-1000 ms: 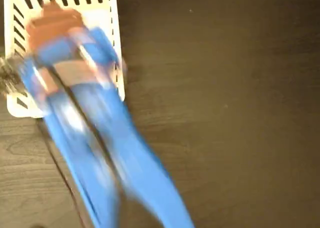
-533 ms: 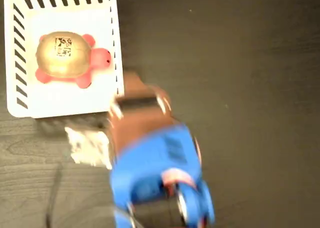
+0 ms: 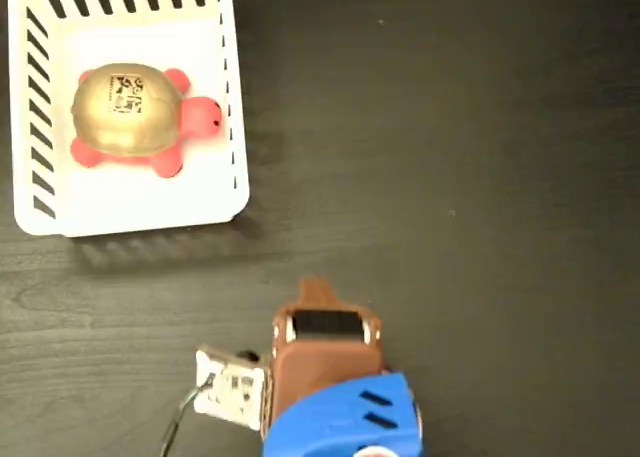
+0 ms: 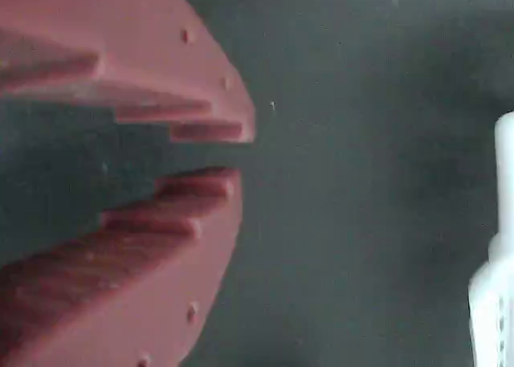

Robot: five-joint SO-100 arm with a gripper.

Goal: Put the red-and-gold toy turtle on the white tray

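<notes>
Dark table (image 3: 480, 177); code-marked turtle (image 3: 135, 115) inside white tray (image 3: 140, 202).

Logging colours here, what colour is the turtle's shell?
Shiny gold, on the turtle, best in the fixed view.

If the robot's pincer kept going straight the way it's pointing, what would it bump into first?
Probably just the dark table. In the fixed view the pincer points up the picture, right of the white tray, though its tilt is unclear.

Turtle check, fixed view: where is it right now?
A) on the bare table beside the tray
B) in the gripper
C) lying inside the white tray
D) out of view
C: the red-and-gold toy turtle lies inside the white tray, apart from the gripper, which holds nothing.
</notes>
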